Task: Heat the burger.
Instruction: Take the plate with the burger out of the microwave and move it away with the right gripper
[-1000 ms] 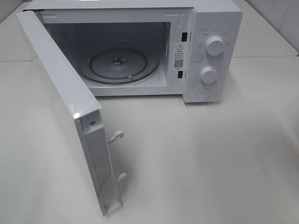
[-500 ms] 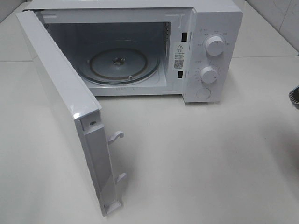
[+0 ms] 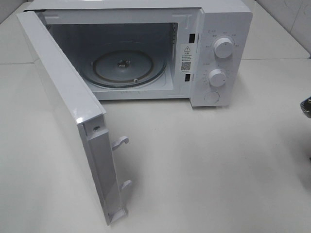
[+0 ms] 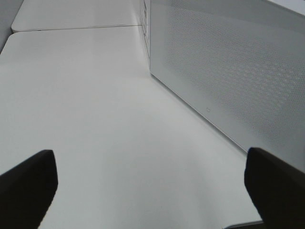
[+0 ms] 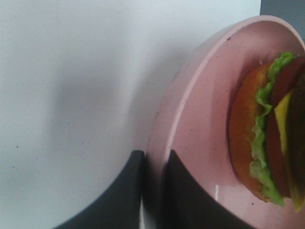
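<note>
Since 0.5 s ago a bit of the right arm at the exterior view's right edge has shifted slightly; microwave (image 3: 146, 53) w/ door (image 3: 68, 111) open and turntable (image 3: 122, 67) bare is unchanged. Right end effector (image 5: 153, 191) is clamped on the rim of the pink plate (image 5: 200, 119), one finger each side, burger (image 5: 267, 133) on the plate just beyond the fingers. Left end effector (image 4: 152, 183) is spread wide, nothing between, over the white surface (image 4: 95, 95) beside the door's perforated face.
</note>
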Robot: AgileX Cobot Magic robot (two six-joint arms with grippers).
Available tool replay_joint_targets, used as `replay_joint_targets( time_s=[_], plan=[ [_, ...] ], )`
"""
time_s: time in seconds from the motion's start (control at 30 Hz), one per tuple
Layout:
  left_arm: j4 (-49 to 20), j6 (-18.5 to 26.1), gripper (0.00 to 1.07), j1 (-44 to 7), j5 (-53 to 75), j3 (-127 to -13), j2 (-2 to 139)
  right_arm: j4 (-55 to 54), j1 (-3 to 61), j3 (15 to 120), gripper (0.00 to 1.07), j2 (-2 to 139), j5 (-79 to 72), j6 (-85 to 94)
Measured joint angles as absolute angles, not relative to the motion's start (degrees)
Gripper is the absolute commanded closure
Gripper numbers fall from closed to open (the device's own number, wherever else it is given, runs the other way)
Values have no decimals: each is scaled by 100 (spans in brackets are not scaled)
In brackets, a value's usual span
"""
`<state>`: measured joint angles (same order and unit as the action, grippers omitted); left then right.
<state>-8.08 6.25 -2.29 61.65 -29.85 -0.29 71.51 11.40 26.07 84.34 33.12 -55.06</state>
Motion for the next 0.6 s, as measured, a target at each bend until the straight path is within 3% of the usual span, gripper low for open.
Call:
replay_joint_targets(
  time_s=[0.6],
  plan=[
    [-808, 625, 4, -229, 6165, -2985, -29, 7895, 1094, 2687, 96, 9735, 2939, -6543]
  ],
)
